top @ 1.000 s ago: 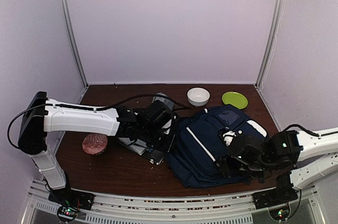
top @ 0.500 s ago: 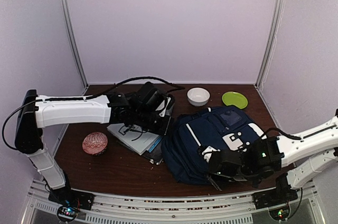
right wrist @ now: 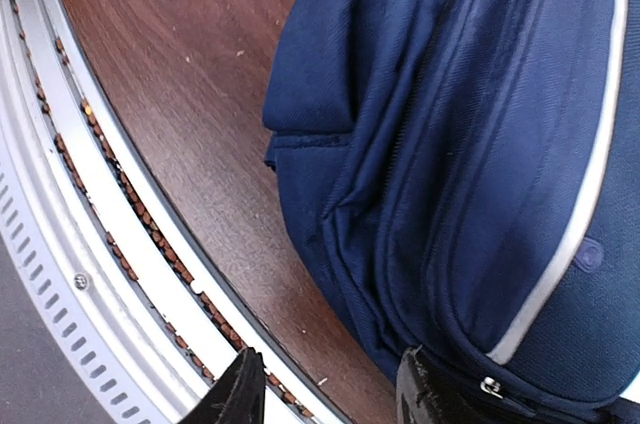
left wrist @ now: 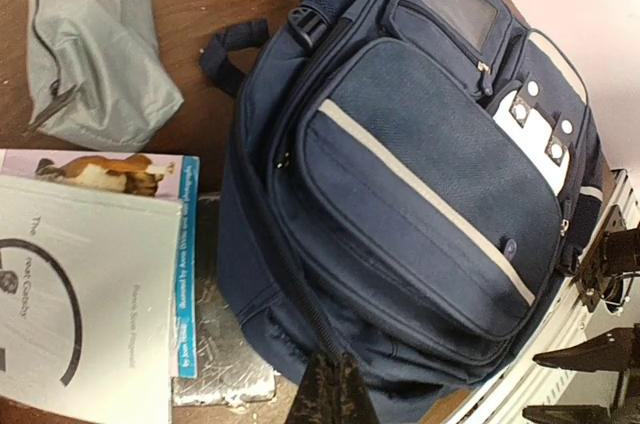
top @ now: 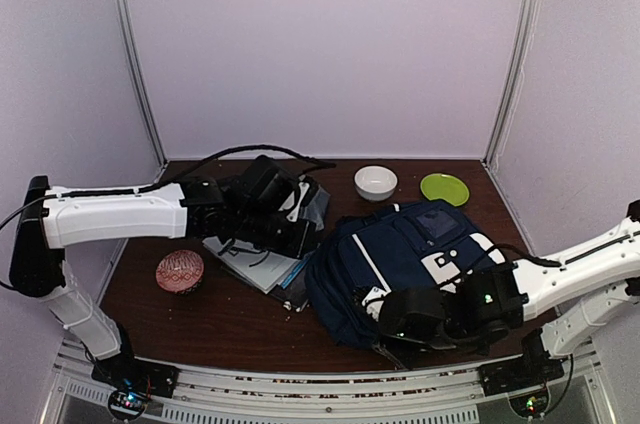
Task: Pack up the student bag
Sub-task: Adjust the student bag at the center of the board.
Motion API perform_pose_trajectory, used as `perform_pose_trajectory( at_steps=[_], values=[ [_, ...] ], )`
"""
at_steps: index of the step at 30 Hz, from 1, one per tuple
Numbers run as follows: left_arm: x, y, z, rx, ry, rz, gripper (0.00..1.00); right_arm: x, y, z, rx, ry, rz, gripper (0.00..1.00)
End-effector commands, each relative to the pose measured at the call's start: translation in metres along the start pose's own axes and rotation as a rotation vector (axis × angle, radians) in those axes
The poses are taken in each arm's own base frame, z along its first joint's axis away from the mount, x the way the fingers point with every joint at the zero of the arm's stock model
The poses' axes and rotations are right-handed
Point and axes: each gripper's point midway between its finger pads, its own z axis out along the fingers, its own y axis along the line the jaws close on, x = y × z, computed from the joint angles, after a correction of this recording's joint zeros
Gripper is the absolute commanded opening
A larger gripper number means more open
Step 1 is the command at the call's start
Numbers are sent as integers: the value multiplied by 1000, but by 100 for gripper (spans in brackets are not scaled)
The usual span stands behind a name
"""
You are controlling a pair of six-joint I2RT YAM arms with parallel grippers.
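Beside the student bag (top: 400, 254), which lies flat on the counter (top: 225, 319), both arms have shifted. The right fingers (right wrist: 240, 399) have slid from its top down to its near edge, parted and holding nothing. Left of the bag, the left fingers (left wrist: 330, 394), clenched on the bag's dark edge, have backed off over the books (top: 250, 264). Packing looks barely begun, as the bag seems closed.

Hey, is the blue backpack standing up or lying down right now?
Lying down. The student bag rests flat on the table, front pockets and white stripe facing up.
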Motion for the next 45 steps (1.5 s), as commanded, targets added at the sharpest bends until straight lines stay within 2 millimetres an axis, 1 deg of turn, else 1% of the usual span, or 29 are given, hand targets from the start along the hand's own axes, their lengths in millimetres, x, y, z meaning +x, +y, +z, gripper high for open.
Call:
perform_pose_trajectory(
  at_steps=[1,7,11,14,19,23,27,29,30,33,34,36,40,42,45],
  values=[
    [-4,7,-20,0,-75,-33,0,0,5,9,26,39,-41,43],
    [9,22,-34,-29,-95,-53,0,-10,-12,14,156,11,-34,43],
    [14,30,-40,-48,-102,-53,0,-13,-22,16,240,17,-48,42],
    [16,32,-43,-48,-108,-57,0,-11,-21,20,240,32,-59,42],
    [19,34,-47,-50,-112,-61,0,0,-10,30,193,90,-82,41],
    [21,36,-49,-46,-117,-65,0,5,-9,33,189,109,-78,42],
    [24,37,-49,-46,-119,-67,0,5,-10,33,191,102,-70,43],
    [25,38,-49,-46,-119,-70,0,8,-14,35,226,124,-85,39],
    [26,38,-49,-45,-119,-71,0,9,-16,37,245,133,-92,35],
    [26,38,-51,-41,-125,-70,0,9,-23,38,286,137,-102,5],
    [26,38,-53,-40,-129,-68,0,5,-23,34,286,122,-97,0],
    [25,38,-58,-39,-146,-59,0,-8,-24,20,276,73,-68,0],
    [18,33,-68,-8,-205,-25,0,-47,-32,-23,240,-63,34,0],
    [14,24,-72,31,-238,5,0,-61,-38,-40,217,-117,97,0],
    [9,0,-75,100,-282,71,0,-78,-44,-59,179,-195,193,0]
  ],
)
